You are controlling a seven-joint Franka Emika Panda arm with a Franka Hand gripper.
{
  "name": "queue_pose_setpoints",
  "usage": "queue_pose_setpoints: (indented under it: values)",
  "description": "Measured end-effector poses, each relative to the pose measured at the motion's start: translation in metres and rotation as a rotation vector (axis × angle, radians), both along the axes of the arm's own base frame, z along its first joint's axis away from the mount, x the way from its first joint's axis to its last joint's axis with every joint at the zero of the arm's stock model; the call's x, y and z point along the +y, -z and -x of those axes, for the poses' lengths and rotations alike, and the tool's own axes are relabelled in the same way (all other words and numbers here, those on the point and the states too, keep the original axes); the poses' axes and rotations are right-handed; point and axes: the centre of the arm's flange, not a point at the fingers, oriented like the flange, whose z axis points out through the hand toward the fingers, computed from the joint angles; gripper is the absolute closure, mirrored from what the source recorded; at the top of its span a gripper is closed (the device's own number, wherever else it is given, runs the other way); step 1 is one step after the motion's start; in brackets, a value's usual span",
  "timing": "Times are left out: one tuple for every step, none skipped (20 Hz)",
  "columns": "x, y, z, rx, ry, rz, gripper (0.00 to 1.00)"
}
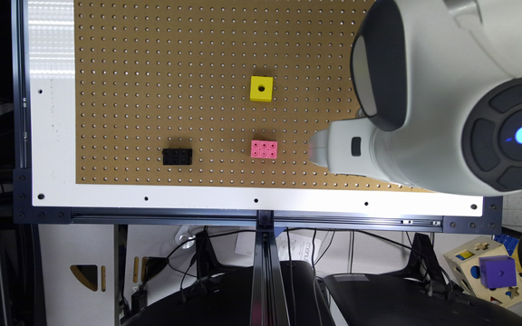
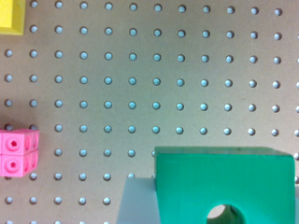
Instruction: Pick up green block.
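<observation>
Exterior view: white arm enters from the exterior view's right, low over the brown pegboard surface. Gripper shows as a white tip just beside the pink studded brick. Yellow cube sits apart, farther up the board; black brick lies toward the exterior view's left.

Wrist view: green block looms close to the camera, round hole in its facing side, a pale grey part beside it. The gripper is clamped, not released. Pink brick and yellow cube sit at the frame's edge.
</observation>
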Motion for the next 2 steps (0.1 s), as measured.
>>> queue_pose_setpoints:
  values:
    - [0.0,0.0001,0.0,0.0,0.0,0.0,1.0]
    - [0.0,0.0002,0.0001,0.0,0.0,0.0,1.0]
